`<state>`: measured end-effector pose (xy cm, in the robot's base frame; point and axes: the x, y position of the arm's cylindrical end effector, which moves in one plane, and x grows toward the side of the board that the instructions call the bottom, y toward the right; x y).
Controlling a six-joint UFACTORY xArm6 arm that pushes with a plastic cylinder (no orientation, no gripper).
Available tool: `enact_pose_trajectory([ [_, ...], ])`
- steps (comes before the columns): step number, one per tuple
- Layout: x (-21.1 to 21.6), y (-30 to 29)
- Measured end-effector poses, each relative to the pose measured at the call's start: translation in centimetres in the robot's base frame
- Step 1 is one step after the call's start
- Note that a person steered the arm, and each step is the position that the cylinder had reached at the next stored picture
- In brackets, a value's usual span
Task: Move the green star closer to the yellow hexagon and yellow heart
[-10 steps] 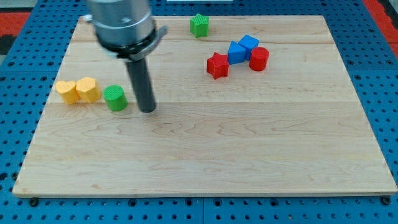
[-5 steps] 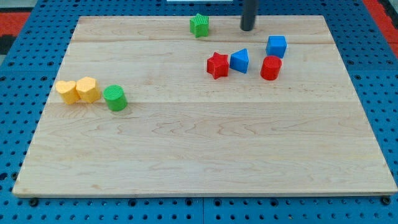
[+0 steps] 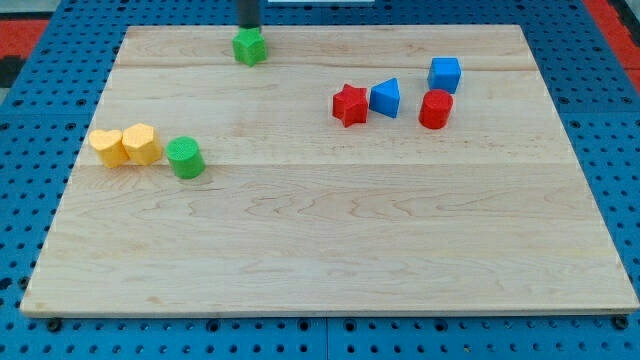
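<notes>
The green star (image 3: 249, 46) lies near the board's top edge, left of centre. My tip (image 3: 248, 27) stands just above the star at the view's top, touching or almost touching it. The yellow heart (image 3: 104, 146) and the yellow hexagon (image 3: 141, 143) sit side by side at the board's left. The star is far up and to the right of them.
A green cylinder (image 3: 185, 158) stands right next to the yellow hexagon. A red star (image 3: 349, 104), a blue triangle (image 3: 385, 97), a blue cube (image 3: 445, 74) and a red cylinder (image 3: 435, 109) are grouped at the upper right. The wooden board (image 3: 330, 250) lies on blue pegboard.
The tip moved from the upper right to above the green star. The green star slid left along the top edge. Earlier the blue cube and red cylinder were shifted right.
</notes>
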<state>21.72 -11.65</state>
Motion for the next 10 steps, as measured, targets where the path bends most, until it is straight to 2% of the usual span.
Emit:
enact_pose_trajectory([
  [1, 4.3, 2.7],
  [2, 3.7, 3.4],
  [3, 6.7, 1.5],
  [4, 9.4, -3.5],
  [5, 14.7, -5.1],
  [6, 11.3, -5.1],
  [7, 11.0, 2.9],
  [8, 13.8, 2.2],
  [9, 15.3, -1.5],
  [10, 15.3, -4.2],
])
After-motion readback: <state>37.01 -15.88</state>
